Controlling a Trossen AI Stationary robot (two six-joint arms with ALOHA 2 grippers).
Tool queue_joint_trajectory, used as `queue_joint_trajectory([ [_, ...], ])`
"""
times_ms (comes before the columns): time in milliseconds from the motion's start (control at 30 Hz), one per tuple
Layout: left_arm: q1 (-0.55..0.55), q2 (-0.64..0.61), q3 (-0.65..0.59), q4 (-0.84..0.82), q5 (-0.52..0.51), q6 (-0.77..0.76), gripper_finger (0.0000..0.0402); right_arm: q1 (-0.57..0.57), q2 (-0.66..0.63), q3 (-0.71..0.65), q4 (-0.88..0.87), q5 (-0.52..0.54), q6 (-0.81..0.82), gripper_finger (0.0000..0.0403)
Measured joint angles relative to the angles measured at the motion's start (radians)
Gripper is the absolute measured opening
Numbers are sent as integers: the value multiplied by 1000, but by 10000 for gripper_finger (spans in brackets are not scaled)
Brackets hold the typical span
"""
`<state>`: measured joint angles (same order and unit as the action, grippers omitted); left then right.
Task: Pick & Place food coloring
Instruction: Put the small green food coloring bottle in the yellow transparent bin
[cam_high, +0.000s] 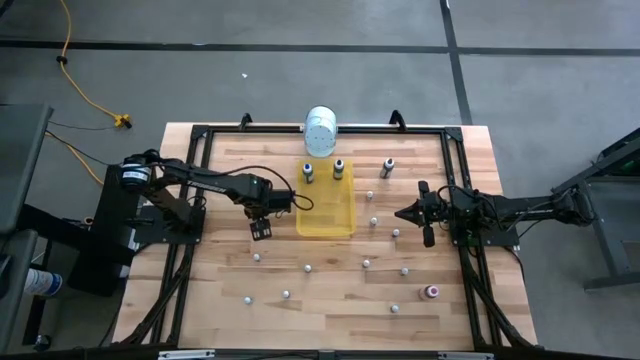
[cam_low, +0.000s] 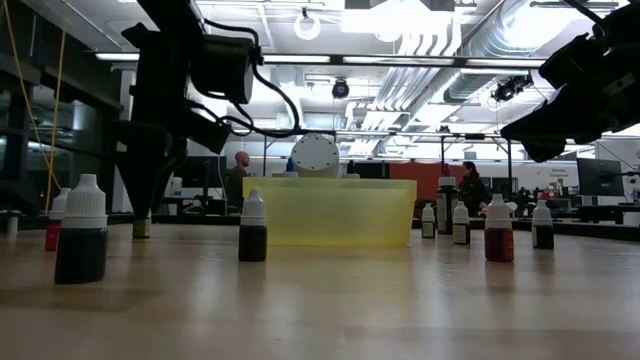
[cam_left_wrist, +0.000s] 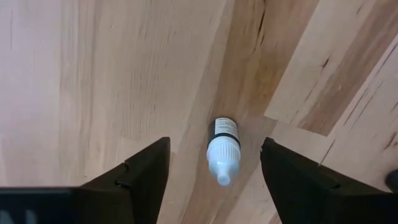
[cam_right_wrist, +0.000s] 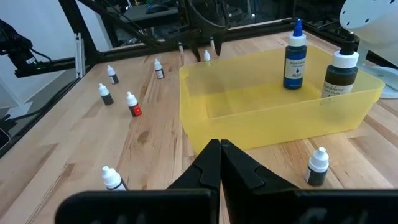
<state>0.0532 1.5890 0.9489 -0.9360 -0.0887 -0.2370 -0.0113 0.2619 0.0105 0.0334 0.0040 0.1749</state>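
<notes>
We are finding the left gripper (cam_high: 261, 229) hanging over the table (cam_high: 210, 290), just to the left of the yellow tray (cam_high: 326, 222), with its fingers (cam_left_wrist: 140, 177) spread apart and nothing between them being gripped. In the left wrist view one small bottle (cam_left_wrist: 222, 150) is standing directly under the gap, roughly midway between the two fingers and touching neither. Its long axis is running upright, white cap toward the camera and dark band lower down, so we are judging that a straight descent followed by a close is what the coming move turns on; no sideways correction is looking necessary, though the bottle is sitting slightly nearer one finger than the other.

The right gripper (cam_high: 420, 213) is waiting clenched and empty on the right side of the table, beyond the tray, and so is the farther of the two from this bottle.

The remaining food coloring is lying scattered: many tiny bottles are dotting the table below and to the right of the tray, one reddish bottle (cam_high: 432, 292) is standing near the lower right, and two taller bottles (cam_right_wrist: 296, 54) are standing upright inside the tray at its far end. A white container (cam_high: 321, 131) is resting at the table's far edge behind the tray.
</notes>
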Motion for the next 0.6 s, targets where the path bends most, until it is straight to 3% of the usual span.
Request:
queue_joint_trajectory([
  [600, 0, 0, 0, -10, 15, 8, 128, 0, 0, 0, 0, 0, 0, 0],
])
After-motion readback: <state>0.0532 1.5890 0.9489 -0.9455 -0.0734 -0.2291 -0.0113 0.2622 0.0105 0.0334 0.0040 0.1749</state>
